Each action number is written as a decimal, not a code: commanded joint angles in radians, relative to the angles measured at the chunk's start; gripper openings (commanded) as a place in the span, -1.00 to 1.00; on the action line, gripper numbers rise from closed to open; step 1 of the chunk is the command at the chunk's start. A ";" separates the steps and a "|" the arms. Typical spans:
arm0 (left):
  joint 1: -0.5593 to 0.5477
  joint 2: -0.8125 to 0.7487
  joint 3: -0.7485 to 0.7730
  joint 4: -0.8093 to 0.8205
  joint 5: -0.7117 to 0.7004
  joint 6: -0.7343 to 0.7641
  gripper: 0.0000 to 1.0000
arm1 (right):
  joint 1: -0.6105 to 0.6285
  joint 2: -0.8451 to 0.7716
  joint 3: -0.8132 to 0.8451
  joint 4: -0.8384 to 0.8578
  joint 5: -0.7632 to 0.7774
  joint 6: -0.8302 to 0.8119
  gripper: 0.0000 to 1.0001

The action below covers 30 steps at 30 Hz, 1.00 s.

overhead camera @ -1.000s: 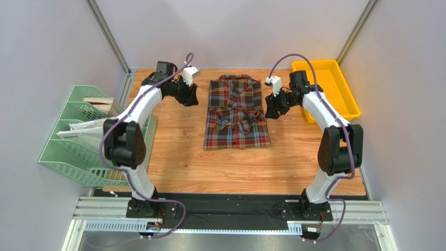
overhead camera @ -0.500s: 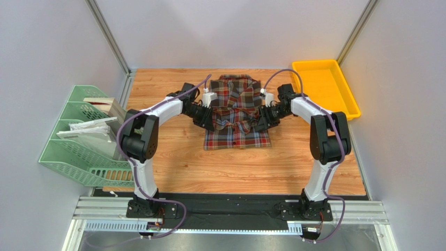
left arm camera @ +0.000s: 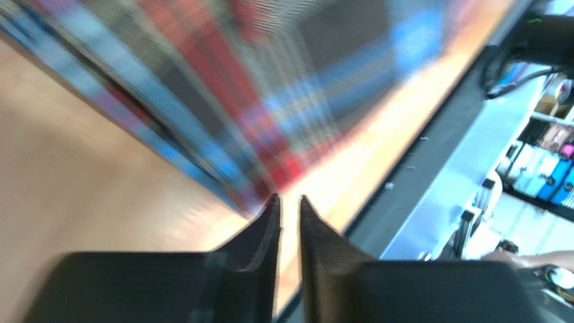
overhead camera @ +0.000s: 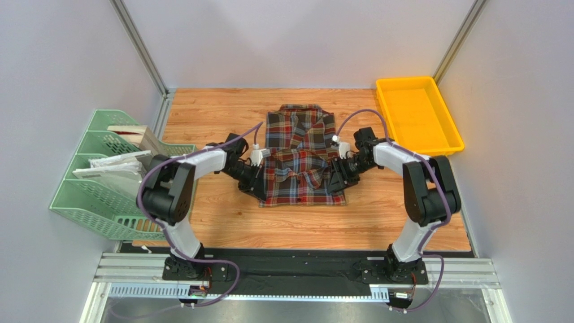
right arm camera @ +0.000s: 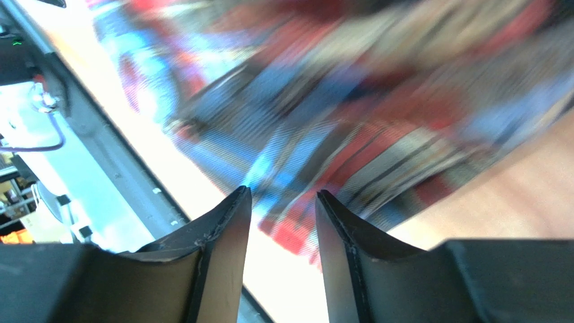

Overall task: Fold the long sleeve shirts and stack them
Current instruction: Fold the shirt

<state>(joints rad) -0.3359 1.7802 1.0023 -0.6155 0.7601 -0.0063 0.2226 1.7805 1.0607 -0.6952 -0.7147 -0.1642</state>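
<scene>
The plaid long sleeve shirt (overhead camera: 300, 158) lies folded narrow on the wooden table, collar at the far end. My left gripper (overhead camera: 257, 183) sits low at the shirt's near left edge. In the left wrist view my left gripper (left arm camera: 288, 198) has its jaws almost together with nothing between them, and the blurred shirt (left arm camera: 236, 87) lies just beyond the tips. My right gripper (overhead camera: 335, 177) sits at the shirt's near right edge. In the right wrist view my right gripper (right arm camera: 283, 192) is open and empty over the blurred shirt hem (right arm camera: 350, 114).
A green file rack (overhead camera: 101, 182) with papers stands at the table's left edge. A yellow tray (overhead camera: 418, 114) sits at the back right. The black front rail (overhead camera: 296, 266) runs along the near edge behind the arm bases.
Both arms dropped from beside the collar to the table and slid toward me along the shirt's sides. The shirt has shifted slightly nearer and its lower part looks bunched.
</scene>
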 commanded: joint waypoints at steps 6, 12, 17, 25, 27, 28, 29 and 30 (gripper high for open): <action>0.005 -0.228 -0.050 0.233 0.108 -0.145 -0.05 | 0.055 -0.207 -0.068 0.143 -0.083 0.133 -0.07; 0.003 -0.162 -0.001 0.290 0.116 -0.181 0.04 | 0.081 -0.100 -0.045 0.232 -0.088 0.190 -0.07; 0.005 -0.145 0.010 0.319 0.107 -0.187 0.05 | 0.083 -0.038 0.015 0.269 -0.091 0.222 -0.11; 0.009 -0.119 0.009 0.355 0.077 -0.195 0.04 | 0.060 0.057 0.175 0.459 -0.037 0.340 -0.14; 0.012 -0.110 0.007 0.381 0.067 -0.222 0.04 | 0.051 0.086 0.192 0.512 -0.016 0.382 -0.12; 0.018 -0.108 0.006 0.390 0.061 -0.231 0.04 | 0.047 0.091 0.211 0.525 0.016 0.388 -0.09; 0.020 -0.099 0.005 0.393 0.051 -0.247 0.04 | 0.035 0.100 0.219 0.536 0.026 0.399 -0.03; 0.021 -0.094 0.007 0.402 0.047 -0.253 0.04 | 0.028 0.102 0.226 0.558 0.027 0.423 0.05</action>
<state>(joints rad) -0.3283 1.6669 0.9756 -0.2832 0.8261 -0.2062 0.2783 1.8568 1.2339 -0.2768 -0.7433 0.1661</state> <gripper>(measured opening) 0.520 0.472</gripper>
